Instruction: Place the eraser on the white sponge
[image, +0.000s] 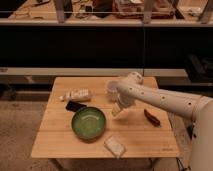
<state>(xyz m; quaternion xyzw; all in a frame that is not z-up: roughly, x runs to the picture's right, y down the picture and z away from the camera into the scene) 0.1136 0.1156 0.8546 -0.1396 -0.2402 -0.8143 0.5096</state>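
Note:
The eraser (75, 106) is a small flat black block lying on the wooden table (55, 142), just left of and behind the green bowl (88, 123). The white sponge (114, 146) lies near the table's front edge, in front of and right of the bowl. My white arm reaches in from the right, and the gripper (116, 110) hangs over the table's middle, just right of the bowl. It is well apart from both the eraser and the sponge.
A long white tube-like bottle (76, 94) lies behind the eraser. A translucent cup (112, 87) stands behind the arm. A dark red elongated object (152, 117) lies at the right. A dark shelf and rail run behind the table.

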